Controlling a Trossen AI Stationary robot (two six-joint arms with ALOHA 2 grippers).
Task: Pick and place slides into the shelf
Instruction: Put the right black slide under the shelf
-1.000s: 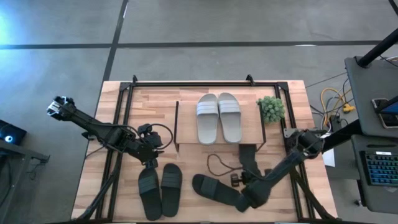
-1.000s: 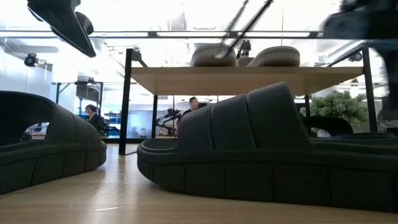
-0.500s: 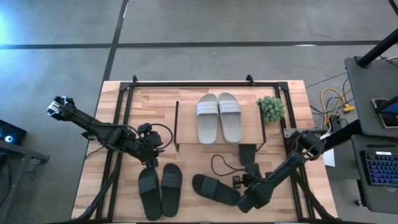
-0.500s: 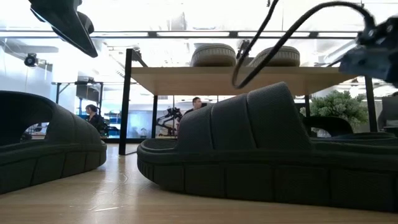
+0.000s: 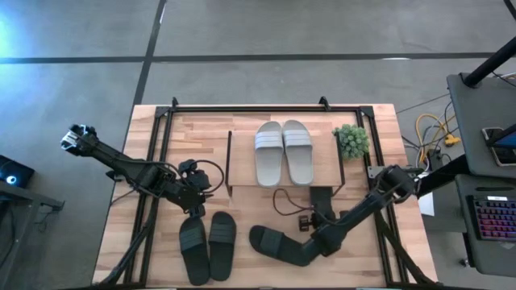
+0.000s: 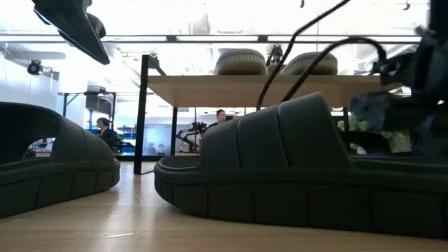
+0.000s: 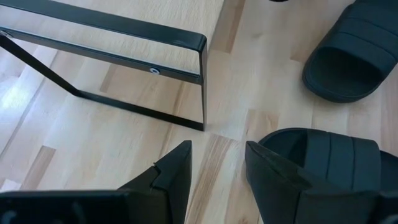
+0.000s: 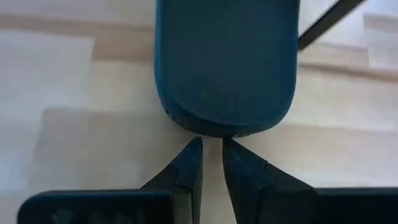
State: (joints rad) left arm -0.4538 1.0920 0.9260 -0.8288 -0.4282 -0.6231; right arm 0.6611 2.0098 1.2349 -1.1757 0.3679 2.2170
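While half hidden under the shelf (image 5: 282, 189), black slide (image 8: 225, 62) just beyond right gripper (image 8: 211, 155), fingers nearly pressed together, empty. Left gripper (image 7: 214, 165) spread above desk (image 7: 93, 143), beside black pair (image 5: 207, 244).

R gripper (image 5: 316, 239) moved back twd black slide (image 5: 321, 198) by shelf (image 5: 229, 161).

Right gripper (image 8: 212, 155) fingers nearly closed, just short of a black slide's (image 8: 225, 62) rounded end, wooden tabletop (image 8: 62, 99) beneath
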